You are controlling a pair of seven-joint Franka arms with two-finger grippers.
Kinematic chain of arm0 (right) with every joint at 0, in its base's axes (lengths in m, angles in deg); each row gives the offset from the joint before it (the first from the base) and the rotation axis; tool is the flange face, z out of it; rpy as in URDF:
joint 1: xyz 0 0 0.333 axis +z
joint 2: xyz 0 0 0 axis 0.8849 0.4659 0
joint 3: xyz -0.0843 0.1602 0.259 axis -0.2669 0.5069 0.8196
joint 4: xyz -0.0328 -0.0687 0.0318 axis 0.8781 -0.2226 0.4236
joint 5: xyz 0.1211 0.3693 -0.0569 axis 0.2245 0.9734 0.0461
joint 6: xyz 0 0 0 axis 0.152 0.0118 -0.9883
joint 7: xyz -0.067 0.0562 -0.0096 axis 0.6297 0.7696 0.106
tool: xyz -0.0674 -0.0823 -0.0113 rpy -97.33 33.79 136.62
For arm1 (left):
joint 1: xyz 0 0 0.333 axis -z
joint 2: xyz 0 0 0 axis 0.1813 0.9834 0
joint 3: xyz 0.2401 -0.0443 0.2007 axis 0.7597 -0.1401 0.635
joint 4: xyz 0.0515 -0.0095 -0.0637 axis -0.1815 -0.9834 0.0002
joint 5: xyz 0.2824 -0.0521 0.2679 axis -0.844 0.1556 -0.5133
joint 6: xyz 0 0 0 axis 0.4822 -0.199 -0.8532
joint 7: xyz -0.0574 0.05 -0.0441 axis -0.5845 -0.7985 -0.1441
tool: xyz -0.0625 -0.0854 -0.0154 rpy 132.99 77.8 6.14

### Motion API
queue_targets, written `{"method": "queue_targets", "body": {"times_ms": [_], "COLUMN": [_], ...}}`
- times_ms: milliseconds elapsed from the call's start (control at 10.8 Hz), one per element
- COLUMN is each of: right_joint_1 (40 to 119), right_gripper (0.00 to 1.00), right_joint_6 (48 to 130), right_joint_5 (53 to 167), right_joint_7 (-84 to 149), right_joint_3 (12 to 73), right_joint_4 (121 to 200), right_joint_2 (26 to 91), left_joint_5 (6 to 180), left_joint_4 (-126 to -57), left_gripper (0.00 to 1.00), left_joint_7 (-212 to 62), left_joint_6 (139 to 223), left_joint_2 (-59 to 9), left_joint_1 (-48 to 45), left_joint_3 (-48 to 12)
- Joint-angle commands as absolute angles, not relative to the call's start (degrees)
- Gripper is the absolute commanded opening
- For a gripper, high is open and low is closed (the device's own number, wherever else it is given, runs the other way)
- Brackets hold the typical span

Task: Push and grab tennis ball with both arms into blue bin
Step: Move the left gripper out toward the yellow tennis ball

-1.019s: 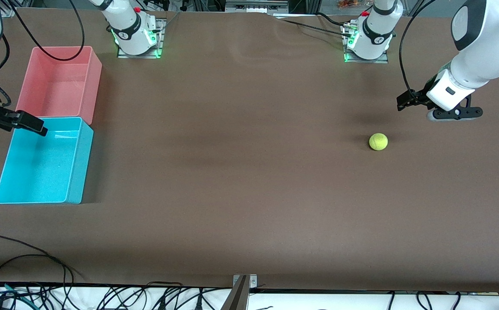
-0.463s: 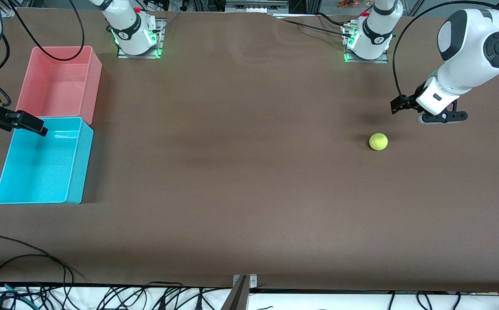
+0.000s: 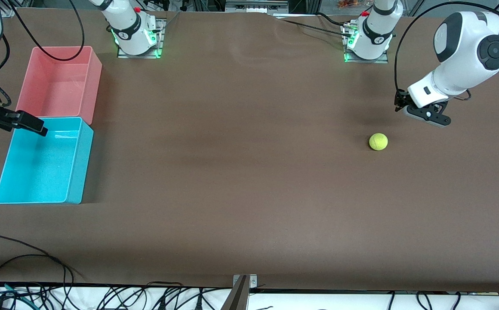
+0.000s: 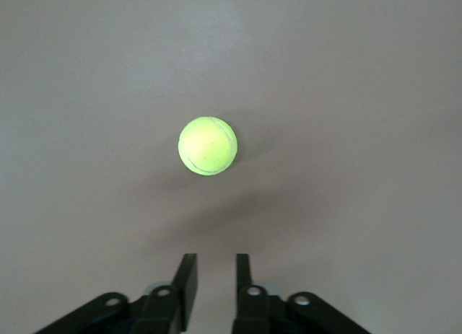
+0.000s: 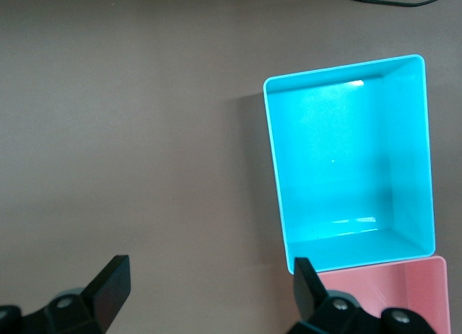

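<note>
tennis ball on brown table, cables along edge

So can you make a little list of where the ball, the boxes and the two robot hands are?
tennis ball: on the bare table, toward the left arm's end, untouched
blue bin: toward the right arm's end, nothing in it
pink bin: beside the blue bin, farther from the front camera
left gripper: above the table beside the ball, fingers narrowed, holding nothing
right gripper: waiting by the blue bin, open
</note>
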State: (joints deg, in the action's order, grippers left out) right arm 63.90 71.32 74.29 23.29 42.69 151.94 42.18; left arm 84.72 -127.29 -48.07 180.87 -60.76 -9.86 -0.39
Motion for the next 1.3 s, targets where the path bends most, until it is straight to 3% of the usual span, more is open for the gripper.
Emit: {"method": "queue_targets", "body": {"times_ms": [0,649,1204], "right_joint_1": [63.73,63.73,63.73], "right_gripper": [1.0,1.0,1.0], "right_joint_6": [71.11,71.2,71.11], "right_joint_5": [75.21,75.21,75.21], "right_joint_7": [23.9,24.08,24.08], "right_joint_3": [42.75,42.75,42.75], "right_joint_4": [152.06,152.06,152.06], "right_joint_2": [41.89,42.33,42.77], "left_joint_5": [83.98,81.69,81.61], "left_joint_4": [-130.77,-137.63,-136.93], "left_gripper": [0.0,0.0,0.0], "left_joint_7": [-27.33,3.85,10.38], "left_joint_6": [182.27,200.88,215.47], "left_joint_2": [-62.36,-58.85,-45.33], "left_joint_1": [-11.05,-11.41,-11.5], "left_joint_3": [0.28,2.03,4.41]}}
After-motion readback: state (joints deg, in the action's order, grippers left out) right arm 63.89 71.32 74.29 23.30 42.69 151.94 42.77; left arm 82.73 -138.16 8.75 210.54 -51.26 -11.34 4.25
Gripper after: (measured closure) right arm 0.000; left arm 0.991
